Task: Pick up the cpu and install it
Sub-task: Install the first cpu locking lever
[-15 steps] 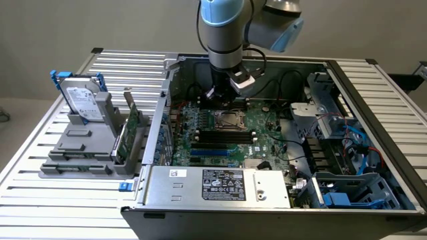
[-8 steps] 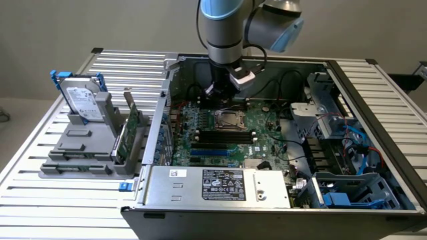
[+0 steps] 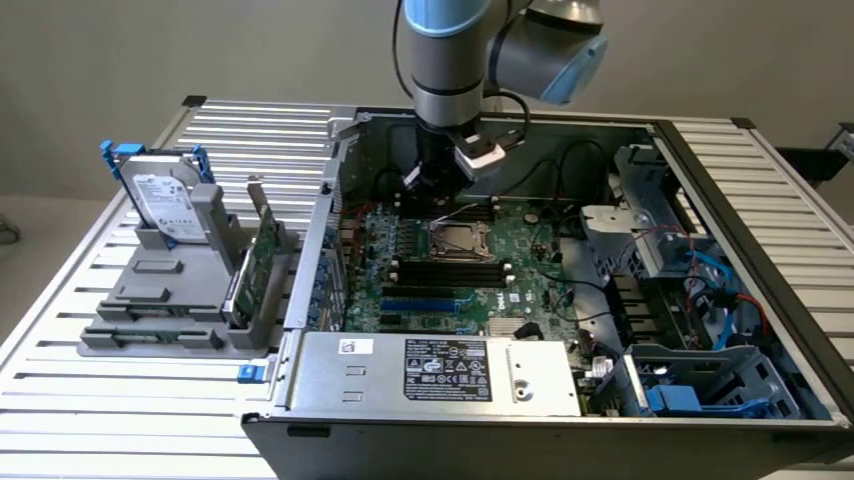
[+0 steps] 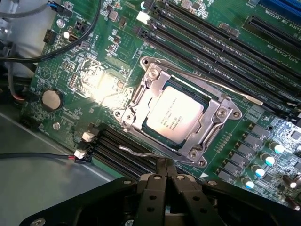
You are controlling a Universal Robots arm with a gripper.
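Overhead, in the exterior view, the arm reaches down into the open computer case [image 3: 747,330] that sits on the slatted tabletop [image 3: 80,400], with the gripper [image 3: 447,195] poised just above the motherboard [image 3: 467,290] near the socket [image 3: 454,240]. Over at the exterior view's left stands a grey holder [image 3: 167,300] carrying the hard drive [image 3: 167,205] and a green circuit card [image 3: 254,265], well apart from the arm. From this angle the chip itself is too small to make out.

Closer in, the wrist view supplies what is missing: the cpu [image 4: 172,114] lies flat inside the socket frame [image 4: 181,110], silvery top up, with the metal retention frame around it and the thin lever wires beside it. The fingers [image 4: 157,181] are clenched together and hold nothing; their tips hover just beside the frame's near edge, apart from the chip.

By my judgement, the placing step looks done and the work is at the seating or latching stage. Any further move would call for fine, light contact, since the socket parts are delicate and tightly packed among memory slots [image 4: 225,42].
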